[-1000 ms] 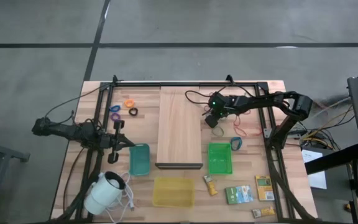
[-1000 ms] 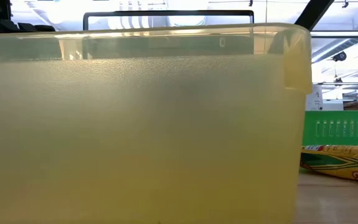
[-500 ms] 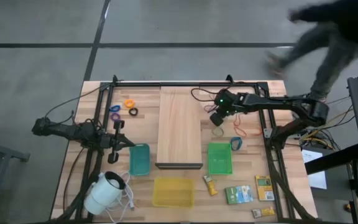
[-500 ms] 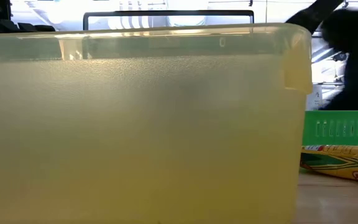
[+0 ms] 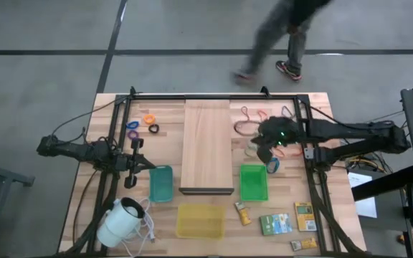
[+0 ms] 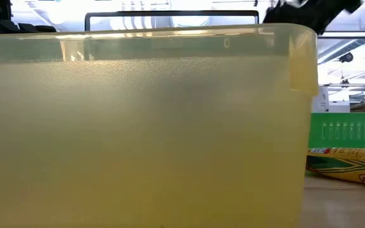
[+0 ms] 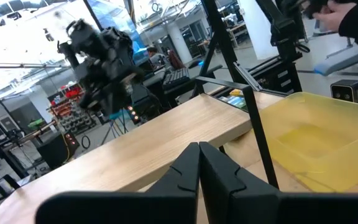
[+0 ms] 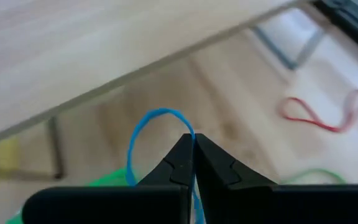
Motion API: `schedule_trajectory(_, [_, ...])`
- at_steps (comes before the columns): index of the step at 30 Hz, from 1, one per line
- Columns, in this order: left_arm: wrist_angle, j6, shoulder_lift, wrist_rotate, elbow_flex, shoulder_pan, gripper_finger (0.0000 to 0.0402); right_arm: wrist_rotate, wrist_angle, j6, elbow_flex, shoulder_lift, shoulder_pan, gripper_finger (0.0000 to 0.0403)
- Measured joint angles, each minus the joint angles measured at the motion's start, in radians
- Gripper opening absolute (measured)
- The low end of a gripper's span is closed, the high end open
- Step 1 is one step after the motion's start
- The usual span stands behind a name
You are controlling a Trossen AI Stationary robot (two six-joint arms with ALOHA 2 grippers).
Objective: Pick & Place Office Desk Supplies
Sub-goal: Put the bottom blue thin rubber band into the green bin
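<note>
I have the right gripper [image 5: 267, 155] pinched shut on a blue rubber band [image 8: 146, 134]; its loop stands up out of the closed fingertips in the right wrist view. From above, the gripper hangs just beyond the far edge of the green bin [image 5: 253, 183], on the side away from the wooden board [image 5: 206, 147]. I judge the coming move to be a short carry toward the near edge of the table, so that the band sits over the bin's opening before I let go. The band's long axis runs roughly straight up from the fingertips, so it should drop cleanly once it is over the bin.

Other bands lie loose on the table [image 5: 300, 193] past the gripper, farther from the green bin: a red one [image 8: 309, 115] and a green one [image 8: 312, 176] show in the right wrist view. They are apart from the gripper and not in the path. A small blue ring [image 5: 272, 165] lies just beside the bin's far right corner, close under the arm; I would keep height there.

The left gripper [image 7: 199, 163] is clenched on nothing and waits well across the board from the green bin, next to the teal bin [image 5: 160, 183]. The right arm is clearly the nearer one. A person [image 5: 285, 32] is walking past beyond the table's far edge.
</note>
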Motion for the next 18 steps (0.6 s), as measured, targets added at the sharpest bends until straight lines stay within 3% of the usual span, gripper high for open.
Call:
schedule_trajectory(10, [0.0, 0.0, 0.0, 0.0, 0.0, 0.0, 0.0012, 0.027, -0.038, 0.007, 0.001, -0.005, 0.294, 0.0008])
schedule_trajectory(18, [0.0, 0.0, 0.0, 0.0, 0.0, 0.0, 0.0012, 0.091, -0.065, 0.222, 0.001, 0.116, 0.412, 0.0008])
